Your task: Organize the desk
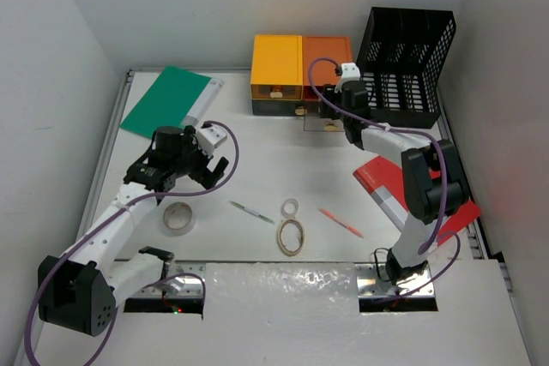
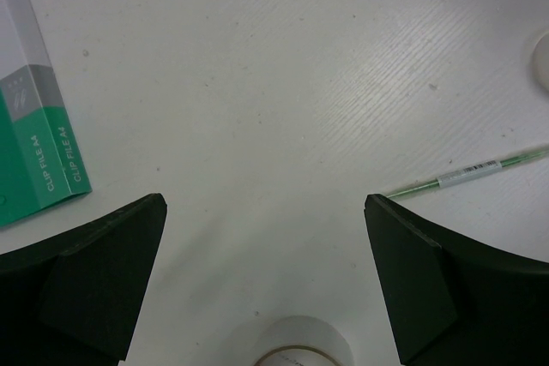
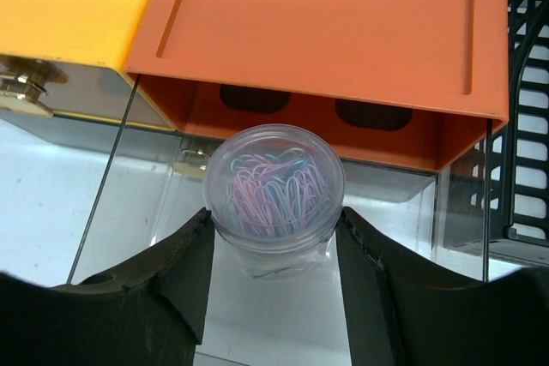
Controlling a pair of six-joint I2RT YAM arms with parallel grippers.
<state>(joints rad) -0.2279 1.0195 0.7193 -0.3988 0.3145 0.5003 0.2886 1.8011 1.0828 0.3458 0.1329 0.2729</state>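
Note:
The white desk (image 1: 283, 169) holds scattered items. My right gripper (image 3: 274, 222) is shut on a clear jar of coloured paper clips (image 3: 274, 182). It holds the jar over the pulled-out clear drawer (image 3: 390, 237) of the orange drawer box (image 3: 326, 32). In the top view this gripper (image 1: 329, 114) is at the box's front. My left gripper (image 1: 204, 171) is open and empty above bare desk. In the left wrist view its fingers (image 2: 94, 280) stand wide apart, with a tape roll (image 2: 300, 347) just below them and a green pen (image 2: 467, 175) to the right.
A green clip file (image 1: 167, 100) lies at the back left. A yellow drawer box (image 1: 276, 70) and a black mesh basket (image 1: 403, 66) flank the orange box. A red book (image 1: 403, 195) lies right. An orange pen (image 1: 340, 223), the tape roll (image 1: 178, 217) and two more tape rolls lie near the front.

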